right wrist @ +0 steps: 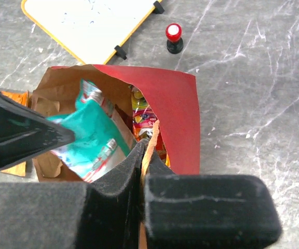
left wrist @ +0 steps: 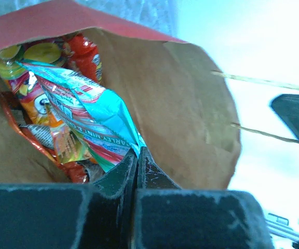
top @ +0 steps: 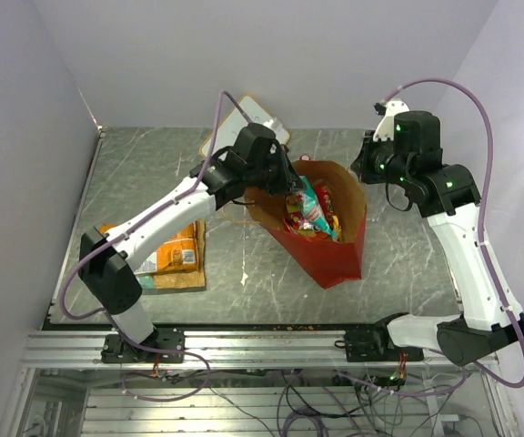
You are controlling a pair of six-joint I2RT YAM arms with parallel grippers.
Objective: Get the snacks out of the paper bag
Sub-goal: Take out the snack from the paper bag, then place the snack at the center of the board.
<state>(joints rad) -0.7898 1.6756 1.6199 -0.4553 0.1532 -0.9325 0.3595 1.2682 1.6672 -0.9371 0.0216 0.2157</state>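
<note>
- Currently left fingers [left wrist: 135,162] clenched on teal packet [left wrist: 87,111] corner; shallow pinch could slip.
- At 2 o'clock, right fingers [right wrist: 141,151] clamp paper bag [right wrist: 170,109] rim; a hard pull could tear it.

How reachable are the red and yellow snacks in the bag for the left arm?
Probably not reachable yet: the left gripper has its jaws shut on the teal packet, which lies over the red and yellow snacks in the paper bag.
</note>
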